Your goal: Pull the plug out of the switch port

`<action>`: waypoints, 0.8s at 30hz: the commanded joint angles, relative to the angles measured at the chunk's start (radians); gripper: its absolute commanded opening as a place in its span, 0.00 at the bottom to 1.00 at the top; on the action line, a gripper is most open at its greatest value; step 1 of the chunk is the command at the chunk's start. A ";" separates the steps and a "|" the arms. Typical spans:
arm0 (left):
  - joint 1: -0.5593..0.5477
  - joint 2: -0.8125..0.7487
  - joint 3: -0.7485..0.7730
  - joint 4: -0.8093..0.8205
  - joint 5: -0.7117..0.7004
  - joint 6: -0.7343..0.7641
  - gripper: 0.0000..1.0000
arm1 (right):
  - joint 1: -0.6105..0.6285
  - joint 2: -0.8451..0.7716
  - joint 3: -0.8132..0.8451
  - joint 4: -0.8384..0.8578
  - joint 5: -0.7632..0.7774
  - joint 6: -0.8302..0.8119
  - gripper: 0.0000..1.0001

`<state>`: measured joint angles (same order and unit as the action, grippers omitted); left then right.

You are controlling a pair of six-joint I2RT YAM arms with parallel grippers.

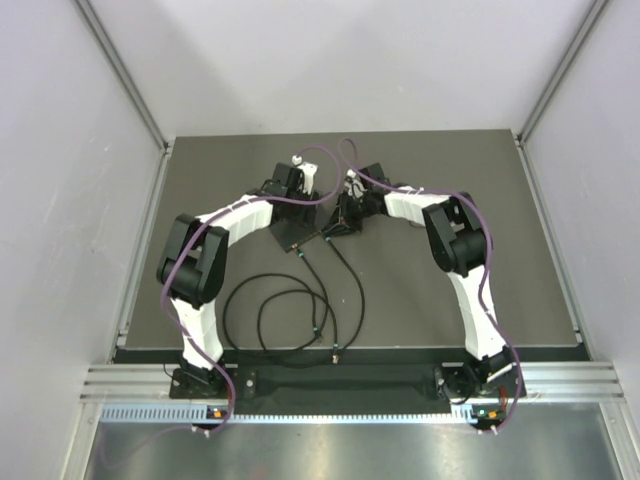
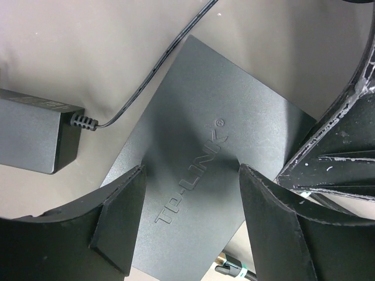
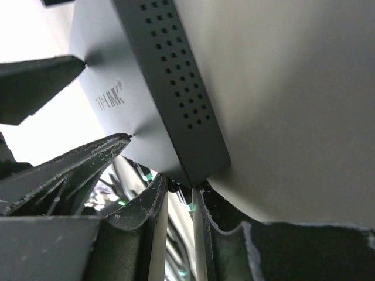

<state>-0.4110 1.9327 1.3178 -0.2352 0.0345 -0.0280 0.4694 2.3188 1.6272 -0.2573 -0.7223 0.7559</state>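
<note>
The flat black TP-LINK switch (image 1: pixel 291 233) lies on the dark mat between the two arms. My left gripper (image 2: pixel 192 170) is open, and its two fingertips rest on the switch's top (image 2: pixel 199 117) either side of the logo. My right gripper (image 3: pixel 180 186) is at the switch's near corner (image 3: pixel 193 164). Its fingers are closed to a narrow gap around a dark plug (image 3: pixel 184 198) with a green band. A second green-banded plug (image 2: pixel 234 270) sits at the switch's narrow edge. From above, the right gripper (image 1: pixel 343 218) is just right of the switch.
A black power adapter (image 2: pixel 35 137) with its thin lead lies left of the switch. Black cables (image 1: pixel 290 310) loop over the mat toward the near edge. Purple arm cables (image 1: pixel 330 160) arch above the grippers. Grey walls close in the sides and back.
</note>
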 commanded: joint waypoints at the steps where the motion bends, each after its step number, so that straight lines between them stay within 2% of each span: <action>1: 0.001 -0.002 -0.022 -0.062 0.034 -0.012 0.70 | 0.008 0.007 -0.018 -0.118 0.078 -0.177 0.00; 2: 0.003 0.005 -0.002 -0.084 0.044 -0.012 0.70 | 0.008 0.004 -0.004 -0.137 0.090 -0.254 0.00; 4: 0.001 0.015 0.009 -0.090 0.071 -0.012 0.70 | 0.003 -0.022 -0.039 -0.083 0.069 -0.262 0.00; 9: 0.000 -0.018 0.006 -0.107 0.074 -0.004 0.71 | -0.011 -0.026 -0.061 -0.083 0.009 -0.273 0.00; 12: -0.009 -0.073 -0.017 -0.107 0.070 0.011 0.73 | -0.020 -0.038 -0.089 -0.036 -0.070 -0.233 0.00; 14: -0.014 -0.106 -0.023 -0.118 0.058 0.019 0.73 | -0.034 -0.032 -0.060 -0.068 -0.077 -0.240 0.00; 17: -0.020 -0.123 -0.023 -0.148 0.039 0.053 0.73 | -0.055 -0.035 -0.122 0.067 -0.218 -0.095 0.00; 21: -0.020 -0.135 -0.034 -0.151 0.018 0.039 0.73 | -0.055 -0.101 -0.144 -0.025 -0.105 -0.161 0.00; 24: -0.020 -0.136 -0.035 -0.151 0.034 0.033 0.73 | -0.058 -0.162 -0.199 -0.004 -0.088 -0.161 0.00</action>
<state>-0.4282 1.8503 1.2953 -0.3756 0.0708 -0.0006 0.4160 2.2471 1.4670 -0.2371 -0.8623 0.6117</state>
